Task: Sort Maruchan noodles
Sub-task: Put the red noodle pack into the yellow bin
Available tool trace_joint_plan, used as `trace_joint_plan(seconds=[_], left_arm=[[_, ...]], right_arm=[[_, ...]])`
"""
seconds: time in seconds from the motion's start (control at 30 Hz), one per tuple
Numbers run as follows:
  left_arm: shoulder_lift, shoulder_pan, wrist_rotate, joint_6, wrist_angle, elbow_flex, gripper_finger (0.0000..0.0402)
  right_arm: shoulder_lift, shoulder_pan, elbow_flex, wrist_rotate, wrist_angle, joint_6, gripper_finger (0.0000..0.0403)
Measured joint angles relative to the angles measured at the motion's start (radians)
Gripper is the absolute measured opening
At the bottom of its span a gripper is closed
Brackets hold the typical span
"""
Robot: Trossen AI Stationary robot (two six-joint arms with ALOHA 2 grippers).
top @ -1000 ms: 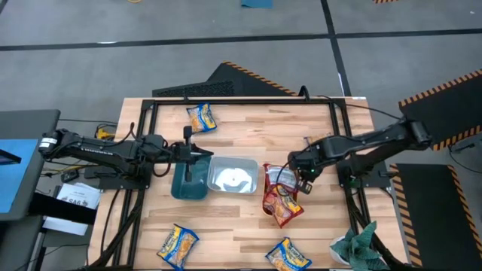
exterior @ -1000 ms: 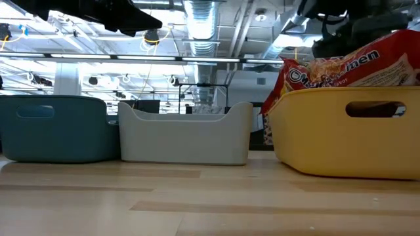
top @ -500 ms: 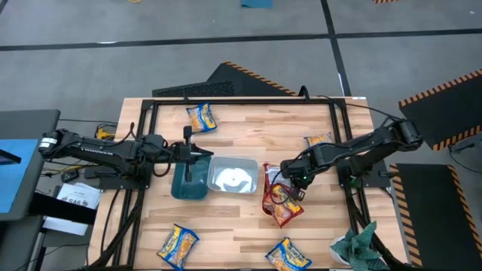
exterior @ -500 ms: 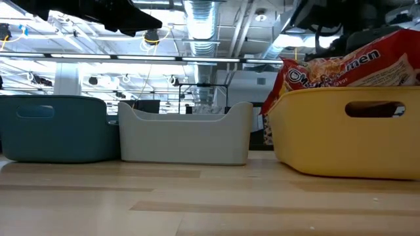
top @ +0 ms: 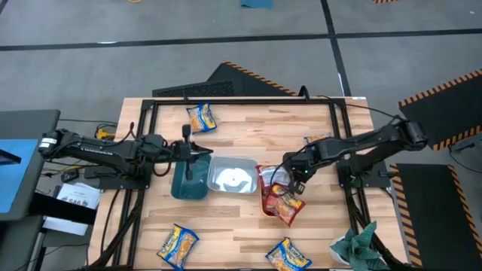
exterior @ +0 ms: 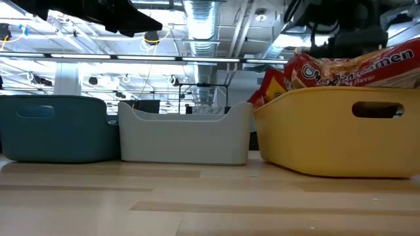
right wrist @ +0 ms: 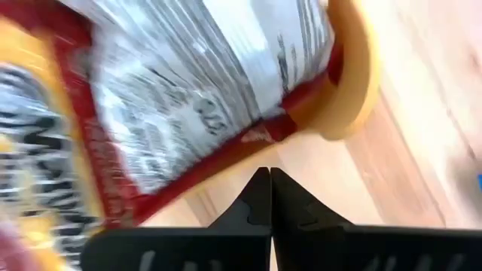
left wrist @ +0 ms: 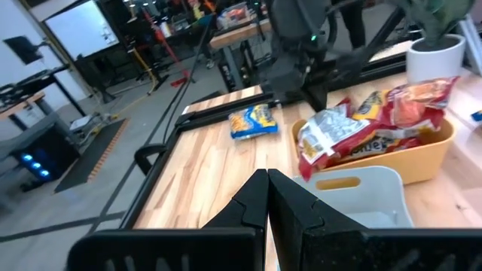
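Right gripper (top: 292, 179), jaws closed and empty, hangs beside the yellow bin (exterior: 341, 137) of red packets (top: 280, 197) mid-worktop. Open wide before reaching for the yellow packet (top: 317, 140) near the right edge.

Left gripper (top: 188, 153), jaws closed, waits over the teal bin (top: 188, 184).

The words "Ramen" and "flavor" read on a red noodle packet (exterior: 357, 65) in the yellow bin (exterior: 328, 141).
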Motion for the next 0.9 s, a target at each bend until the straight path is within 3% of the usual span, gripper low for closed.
trace_joint_plan(seconds=[0.13,0.27,0.4,0.5,0.77,0.9], left_arm=[[0.000,0.000,-0.032,0.000,-0.002,0.000,0.0000],[0.000,0.000,-0.104,0.000,-0.011,0.000,0.0000],[0.000,0.010,-0.265,-0.003,-0.059,0.000,0.0000],[0.005,0.063,-0.358,-0.062,-0.106,0.000,0.0007],[0.112,0.382,-0.187,-0.172,-0.084,0.001,0.0084],[0.199,0.564,-0.075,-0.248,-0.136,0.064,0.0128]], right_arm=[[-0.080,-0.003,0.018,0.058,-0.032,-0.003,0.0013],[-0.157,-0.016,0.019,0.197,-0.009,-0.006,0.0013],[-0.195,-0.041,0.011,0.366,0.002,-0.025,0.0015],[-0.202,-0.078,0.000,0.418,0.015,-0.047,0.0019],[-0.172,-0.179,-0.010,0.412,0.148,-0.171,0.0020],[-0.146,-0.219,-0.010,0.412,0.262,-0.224,0.0022]])
